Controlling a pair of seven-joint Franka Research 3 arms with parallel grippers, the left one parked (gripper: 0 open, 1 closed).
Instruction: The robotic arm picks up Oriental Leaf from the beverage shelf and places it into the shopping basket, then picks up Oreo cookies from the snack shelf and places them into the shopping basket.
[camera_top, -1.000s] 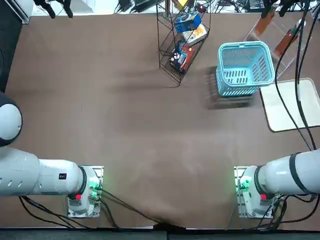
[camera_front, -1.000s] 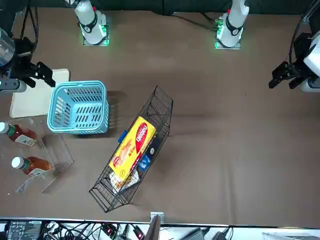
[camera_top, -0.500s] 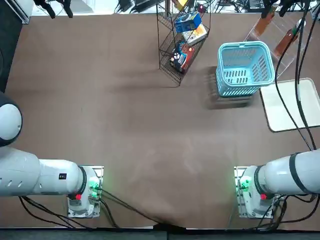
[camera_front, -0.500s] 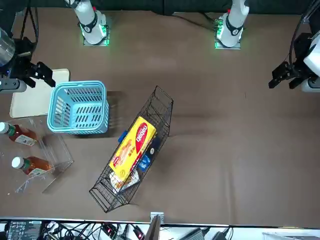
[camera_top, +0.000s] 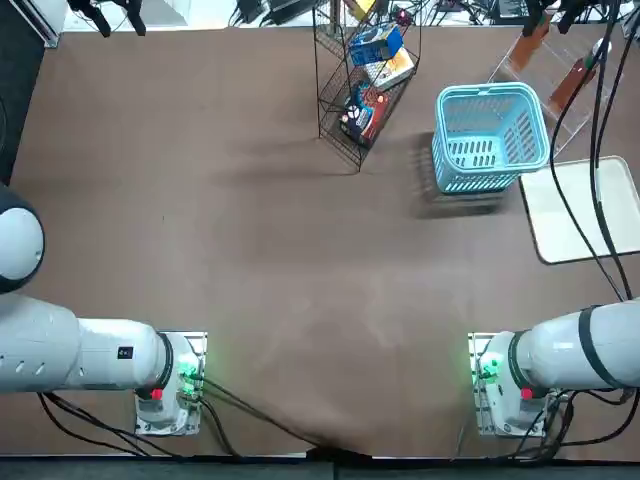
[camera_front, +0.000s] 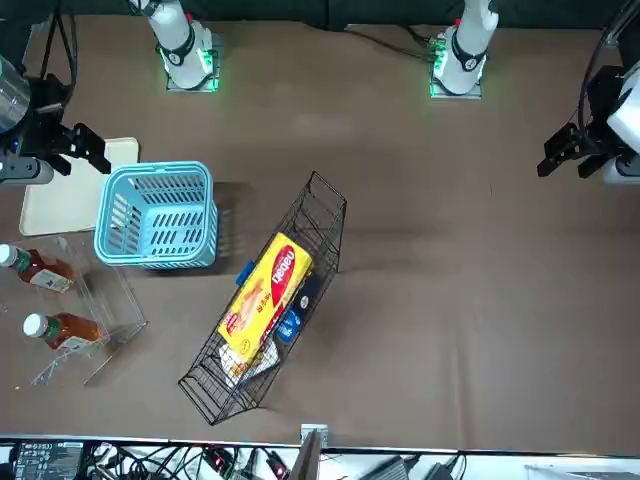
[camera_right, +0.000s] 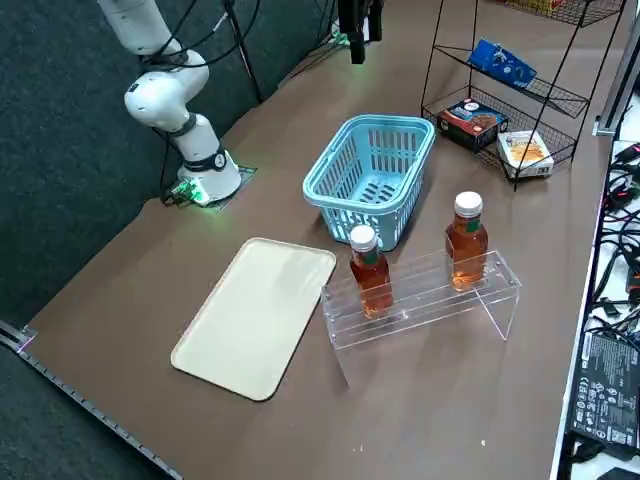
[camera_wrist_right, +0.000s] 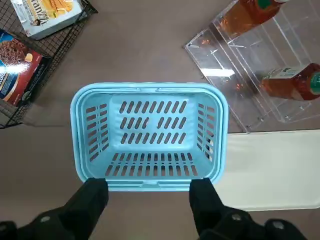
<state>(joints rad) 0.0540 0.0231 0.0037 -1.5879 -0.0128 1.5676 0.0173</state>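
My right gripper (camera_wrist_right: 148, 196) hangs open high above the table, nothing between its fingers, over the edge of the light blue shopping basket (camera_wrist_right: 150, 89). That basket (camera_right: 345, 205) holds nothing. Two Oriental Leaf bottles (camera_right: 370, 275) (camera_right: 466, 240) with white caps stand in the clear beverage shelf (camera_right: 430, 300) just beyond the basket. The blue Oreo cookies pack (camera_right: 505, 62) lies on an upper tier of the black wire snack shelf (camera_right: 515, 100). Seen from the front, the gripper (camera_front: 90, 150) is near the basket's rim (camera_front: 155, 170).
A cream tray (camera_right: 255, 315) lies flat beside the basket and the clear rack. A red-blue-black pack (camera_right: 472, 117) and a white-and-orange box (camera_right: 524, 150) sit on the snack shelf's lower tiers. Bare brown tabletop (camera_top: 300, 260) spreads between the basket and the arm bases.
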